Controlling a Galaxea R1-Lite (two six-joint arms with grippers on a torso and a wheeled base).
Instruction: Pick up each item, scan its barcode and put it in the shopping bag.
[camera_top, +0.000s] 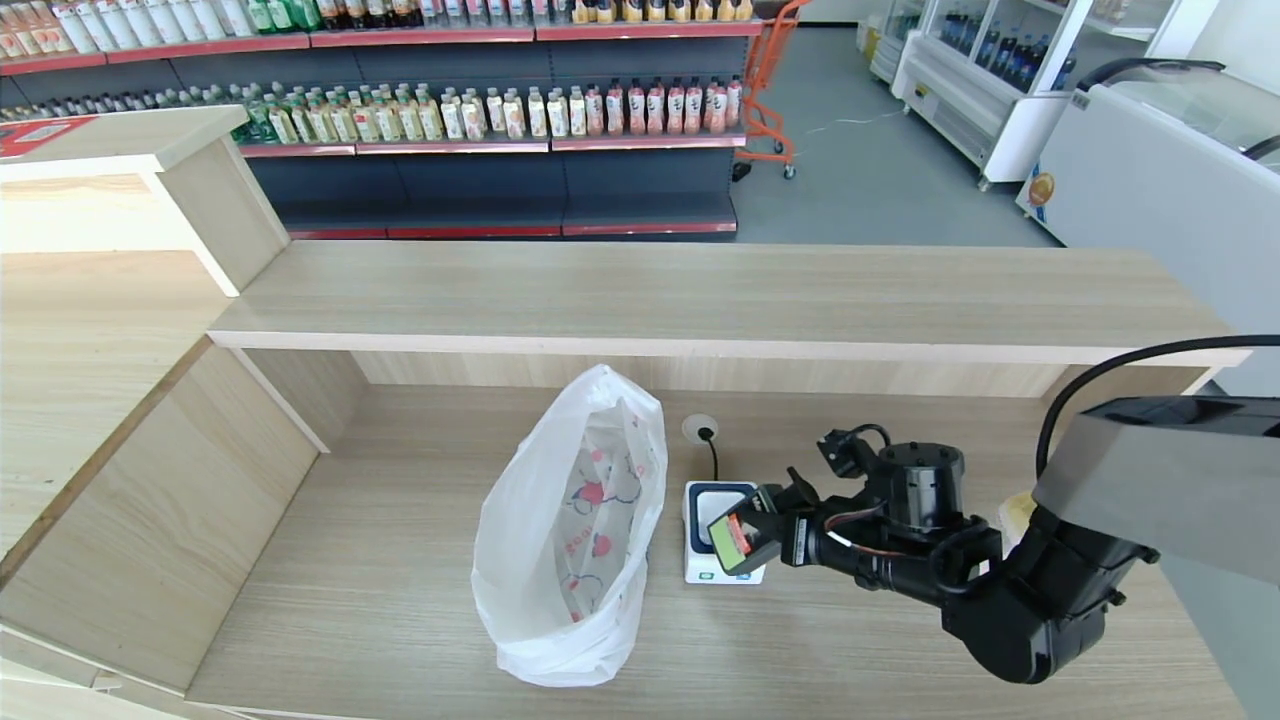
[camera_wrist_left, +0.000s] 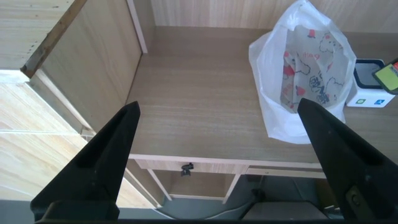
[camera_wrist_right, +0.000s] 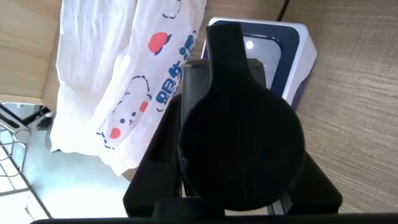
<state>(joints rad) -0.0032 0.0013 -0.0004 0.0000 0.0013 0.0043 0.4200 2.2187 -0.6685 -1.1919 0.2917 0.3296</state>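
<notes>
The right claw (camera_top: 745, 530) is closed on one small green-and-red packet (camera_top: 733, 540), which is held just above the one scanner (camera_top: 697, 500). One white shopping bag (camera_top: 570, 530) is seen just beyond the claw's tip, open-topped. The left claw (camera_wrist_left: 219, 109) is spread wide, with nothing held.

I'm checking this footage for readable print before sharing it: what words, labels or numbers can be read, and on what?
Shopping bag: blue printed characters, creased and blurred, unreadable.
Item at the scanner: print too small.
Shelf bottles: labels too small.
Red sign: blurred.
Nothing can be quoted.
</notes>
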